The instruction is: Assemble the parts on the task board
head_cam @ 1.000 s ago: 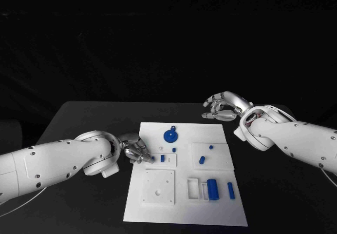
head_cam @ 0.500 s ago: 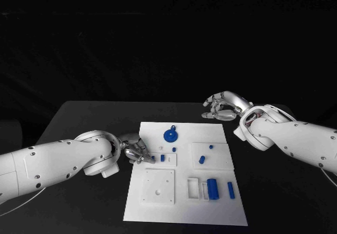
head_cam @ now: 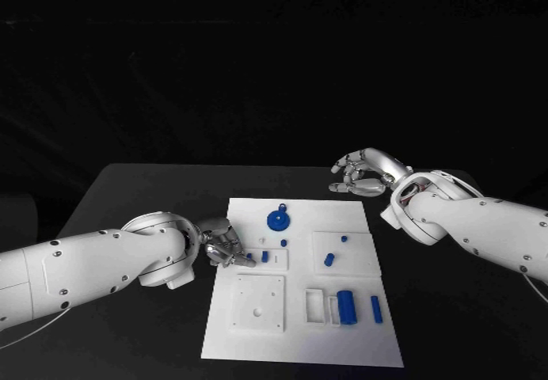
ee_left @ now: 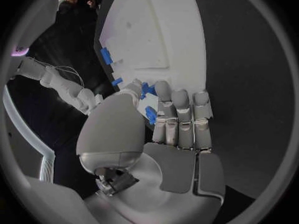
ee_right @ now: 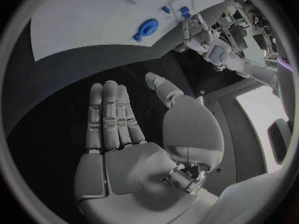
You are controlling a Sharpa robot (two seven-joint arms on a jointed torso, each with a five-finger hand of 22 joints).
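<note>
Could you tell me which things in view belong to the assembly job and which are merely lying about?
Job: task board; blue disc part; blue cylinders; small blue part at the left hand.
Lying about: nothing apart from the black table; the right hand holds nothing.

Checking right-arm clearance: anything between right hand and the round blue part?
Head view: between right hand and round blue part lie bare table and bare task board.

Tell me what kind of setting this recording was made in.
Probably a robotics lab bench set up for assembly trials: a black table against a dark backdrop, a white task board with small blue parts, and two white arms, left hand at the board, right hand beyond it.
</note>
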